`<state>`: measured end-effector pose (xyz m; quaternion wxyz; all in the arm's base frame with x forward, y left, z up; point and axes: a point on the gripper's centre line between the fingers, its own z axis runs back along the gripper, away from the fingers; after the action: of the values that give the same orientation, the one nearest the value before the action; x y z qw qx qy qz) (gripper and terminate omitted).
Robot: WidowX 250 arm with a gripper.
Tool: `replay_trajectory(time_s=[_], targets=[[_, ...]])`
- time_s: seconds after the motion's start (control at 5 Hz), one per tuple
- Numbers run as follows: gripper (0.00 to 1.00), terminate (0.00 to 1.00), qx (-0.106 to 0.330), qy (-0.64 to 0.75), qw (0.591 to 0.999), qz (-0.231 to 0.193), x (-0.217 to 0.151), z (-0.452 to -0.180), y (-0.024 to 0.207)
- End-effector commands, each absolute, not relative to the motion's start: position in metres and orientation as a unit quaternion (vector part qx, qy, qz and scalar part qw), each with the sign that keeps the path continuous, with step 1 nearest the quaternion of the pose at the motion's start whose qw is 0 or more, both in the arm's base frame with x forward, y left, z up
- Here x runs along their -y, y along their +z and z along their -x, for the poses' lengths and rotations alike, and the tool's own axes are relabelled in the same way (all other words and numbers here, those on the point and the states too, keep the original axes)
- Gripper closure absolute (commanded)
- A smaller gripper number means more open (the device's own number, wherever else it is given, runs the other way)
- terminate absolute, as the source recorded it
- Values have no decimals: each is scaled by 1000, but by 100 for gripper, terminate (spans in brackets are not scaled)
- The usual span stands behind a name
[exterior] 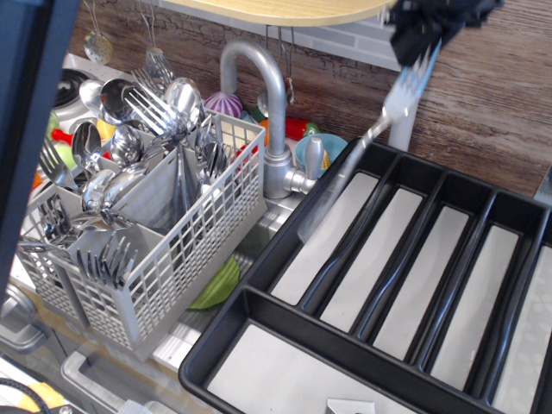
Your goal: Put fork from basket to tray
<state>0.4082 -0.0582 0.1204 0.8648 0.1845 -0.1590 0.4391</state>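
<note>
My gripper (424,43) is a dark blurred shape at the top right, shut on the fork (379,129) near its tines. The fork hangs slanted, tines up at the gripper. Its handle points down-left over the left end of the black tray (285,326), above the leftmost long compartment. Whether the handle tip touches the tray I cannot tell. The tray's pale compartments hold no cutlery. The grey grid basket (198,233) stands to the left, full of several forks and spoons.
A curved metal faucet (269,103) stands between basket and tray. Toy vegetables and a stove top lie behind the basket. A green item (216,285) lies under the basket's corner. A grey post (416,103) rises behind the tray. A dark blue bar (26,129) crosses the left edge.
</note>
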Motion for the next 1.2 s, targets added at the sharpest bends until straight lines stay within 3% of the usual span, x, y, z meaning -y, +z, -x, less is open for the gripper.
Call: replay_trajectory(time_s=[0.0, 0.2, 0.6, 0.8, 1.0], targets=[[100, 0, 145, 483, 858, -99, 67, -407, 108], [100, 0, 107, 514, 850, -49, 74, -411, 97], [100, 0, 123, 494, 857, -81, 71, -422, 85], [0, 0, 139, 474, 865, -91, 63, -426, 83], [0, 0, 139, 474, 865, -91, 63, -426, 83]])
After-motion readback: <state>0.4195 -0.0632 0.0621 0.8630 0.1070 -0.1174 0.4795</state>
